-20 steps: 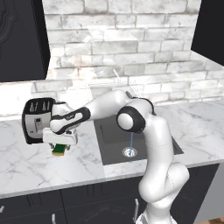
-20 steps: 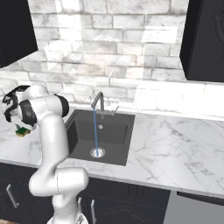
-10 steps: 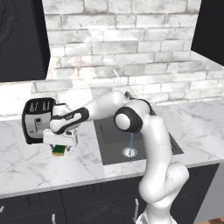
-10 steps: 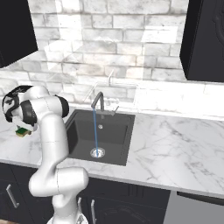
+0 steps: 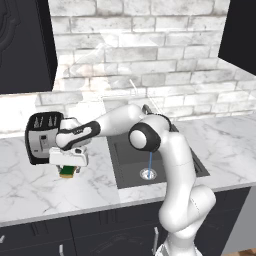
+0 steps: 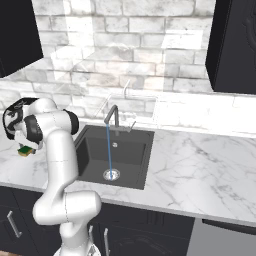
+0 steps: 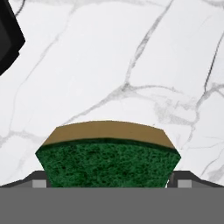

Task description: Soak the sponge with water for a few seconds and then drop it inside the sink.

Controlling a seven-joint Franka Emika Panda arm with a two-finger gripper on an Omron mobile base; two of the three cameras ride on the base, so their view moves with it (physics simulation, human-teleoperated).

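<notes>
My gripper (image 5: pixel 68 167) has closed on the sponge (image 7: pixel 107 155), one finger at each side, squeezing. The sponge lies on the marble table (image 5: pixel 30 187), beside the toaster (image 5: pixel 42 136). It looks light and soft: I pinch its yellow sides under the rough green top.

My sponge (image 7: pixel 107 159) looks rough and fibrous on its green top; the tabletop (image 7: pixel 131 65) under me is smooth, glossy veined marble; the sink (image 6: pixel 130 155) matt dark.

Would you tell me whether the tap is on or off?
On: water streams from the tap to the sink drain.
</notes>
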